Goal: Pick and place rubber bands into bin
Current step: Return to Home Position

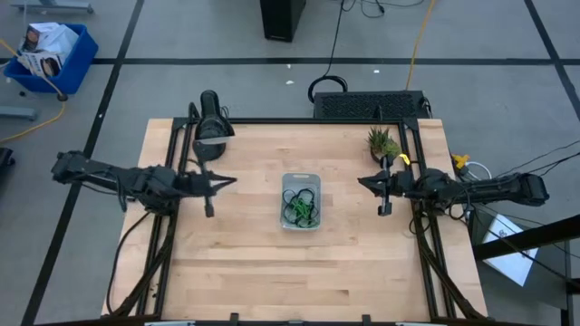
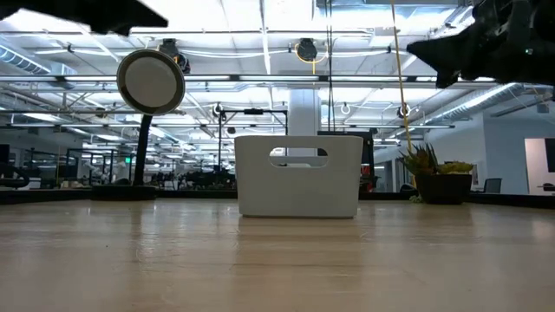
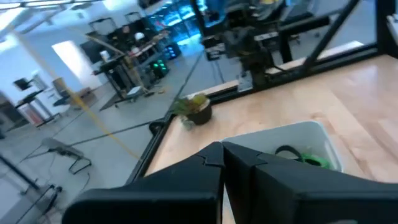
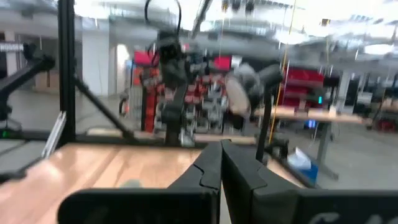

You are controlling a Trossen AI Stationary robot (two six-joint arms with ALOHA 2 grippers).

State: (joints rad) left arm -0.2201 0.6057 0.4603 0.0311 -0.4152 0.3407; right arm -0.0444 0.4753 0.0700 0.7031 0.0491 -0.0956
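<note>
Holding the bands: the bin point(image 1: 286, 186) at the centre of the table point(image 1: 236, 272), with the rubber bands point(image 1: 300, 209) inside it, green and dark loops tangled in one heap.
Left gripper point(image 1: 228, 181): at the bin's 9 o'clock, well apart from it, above the wood, fingers pressed together on nothing.
Right gripper point(image 1: 364, 181): at the bin's 3 o'clock, well apart, likewise clenched and empty.
Potted plant point(image 1: 382, 142): at the bin's 2 o'clock, near the table's edge.
</note>
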